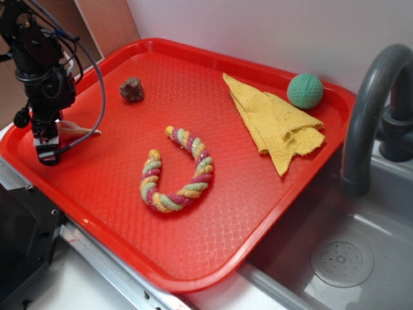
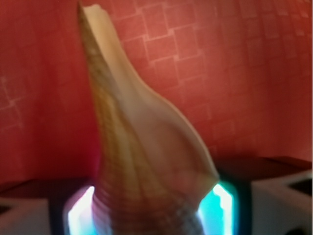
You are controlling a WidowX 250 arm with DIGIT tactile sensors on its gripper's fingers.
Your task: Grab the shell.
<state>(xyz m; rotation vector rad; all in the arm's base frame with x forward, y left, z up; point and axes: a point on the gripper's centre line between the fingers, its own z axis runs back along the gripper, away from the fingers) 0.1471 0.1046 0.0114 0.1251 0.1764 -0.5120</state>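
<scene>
1. The gripper (image 1: 48, 143) is pointed down at the red tray's (image 1: 213, 219) left edge.
2. The shell (image 2: 142, 147) is clamped between the jaws, thin tip projecting sideways toward the rope toy (image 1: 175, 171).

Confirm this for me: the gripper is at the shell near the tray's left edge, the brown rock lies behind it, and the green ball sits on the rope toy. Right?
Not quite. The green ball sits apart from the rope toy, beside the yellow cloth at the tray's far right corner, as the exterior view shows. The gripper at the shell and the rock behind are right.
</scene>
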